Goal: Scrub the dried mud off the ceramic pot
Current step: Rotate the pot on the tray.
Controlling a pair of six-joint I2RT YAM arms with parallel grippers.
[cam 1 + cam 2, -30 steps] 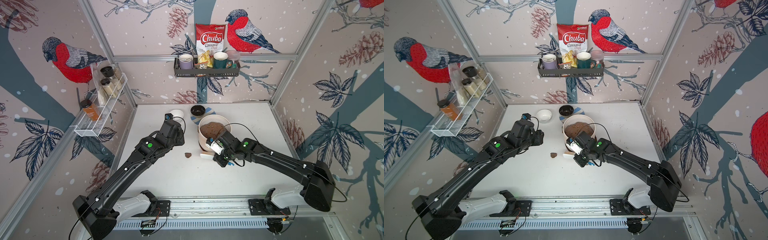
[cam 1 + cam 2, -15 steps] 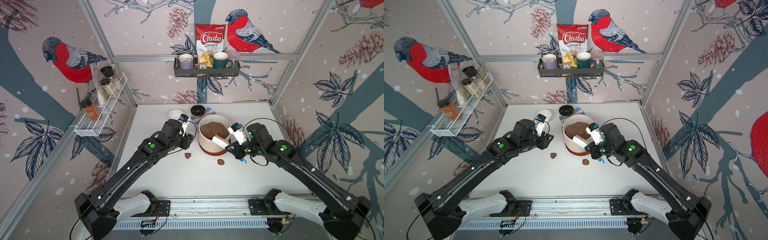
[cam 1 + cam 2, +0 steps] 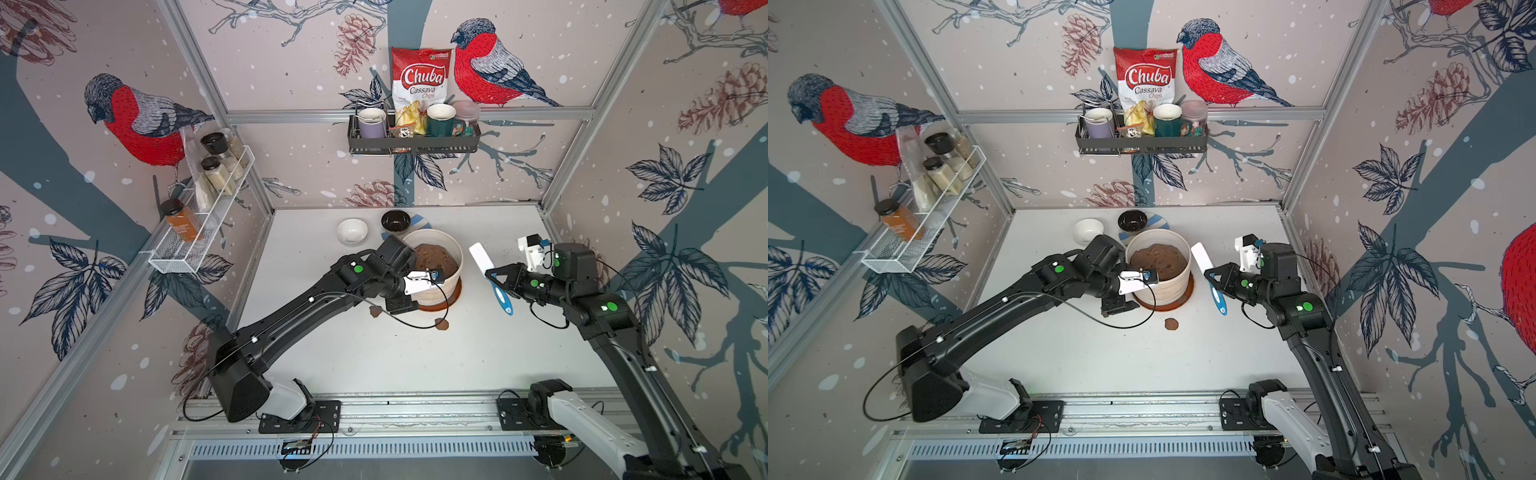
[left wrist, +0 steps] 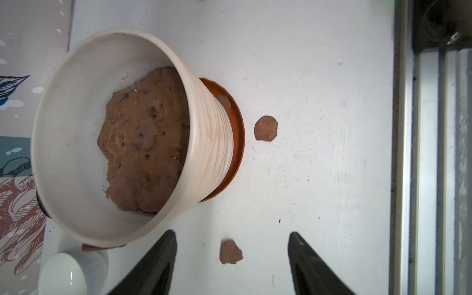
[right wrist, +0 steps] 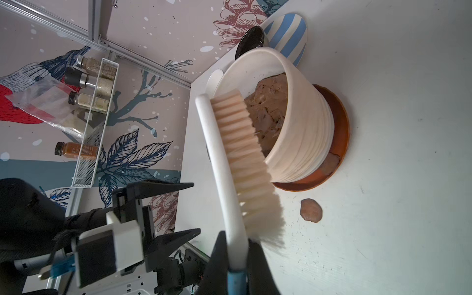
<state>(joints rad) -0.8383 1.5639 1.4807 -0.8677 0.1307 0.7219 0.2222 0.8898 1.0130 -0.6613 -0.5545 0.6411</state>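
The ceramic pot, cream and ribbed, stands on a brown saucer mid-table, with a brown mass inside. Flakes of dried mud lie on the table in front of it. A third flake rests on the saucer against the pot's wall. My left gripper is open at the pot's front-left, and one flake lies on the table between its fingers. To the right of the pot, clear of it, my right gripper is shut on a white-and-blue scrub brush with its bristles towards the pot.
A small white bowl, a black bowl and a striped plate sit behind the pot. Wire racks with jars and cups hang on the walls. The metal rail runs along the front edge.
My right arm drew the brush off the pot's front and out to its right. The left arm swung from left of the pot to its front-left, jaws wider. A second flake lies on the table.
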